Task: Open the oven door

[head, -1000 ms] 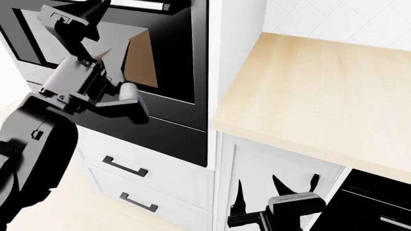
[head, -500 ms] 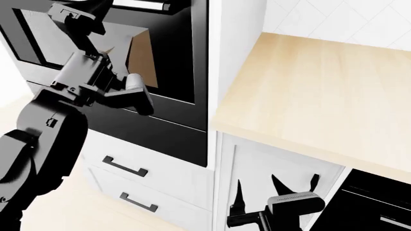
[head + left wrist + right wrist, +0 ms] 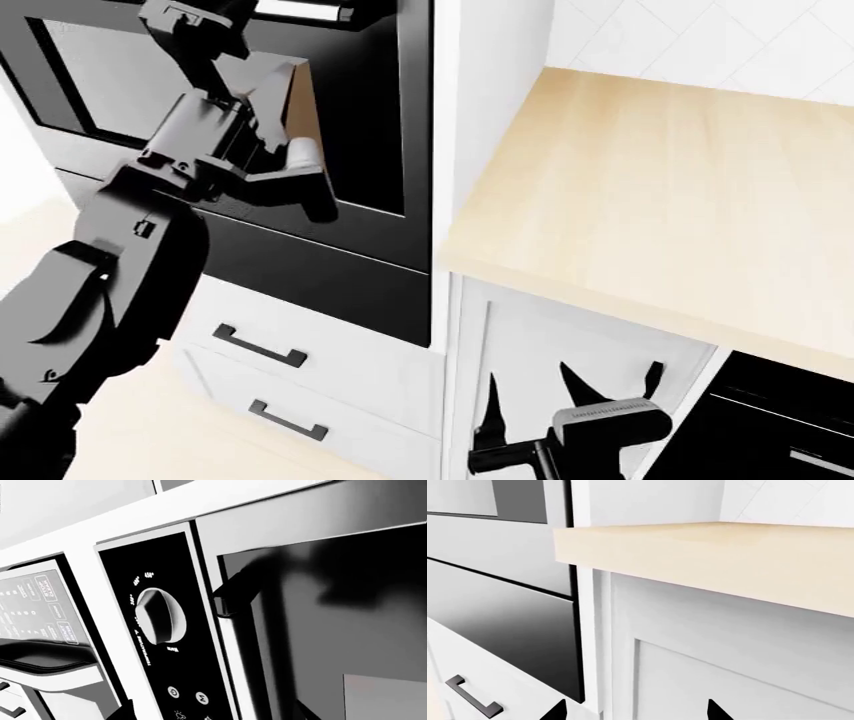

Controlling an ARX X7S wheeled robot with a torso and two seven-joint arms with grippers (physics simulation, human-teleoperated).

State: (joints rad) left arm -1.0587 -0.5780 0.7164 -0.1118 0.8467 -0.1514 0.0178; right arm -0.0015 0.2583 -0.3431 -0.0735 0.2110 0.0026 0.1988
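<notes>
oven door (image 3: 360, 120) shut, contents unseen | left gripper (image 3: 200, 20) near handle, grip unclear | right gripper (image 3: 574, 395) spread, empty

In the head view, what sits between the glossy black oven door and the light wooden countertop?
A tall white cabinet panel separates the oven door from the countertop; nothing else lies between them in the head view.

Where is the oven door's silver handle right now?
In the head view, the silver handle sits at the top left, along the oven door's top edge, just beside the raised left arm.
</notes>
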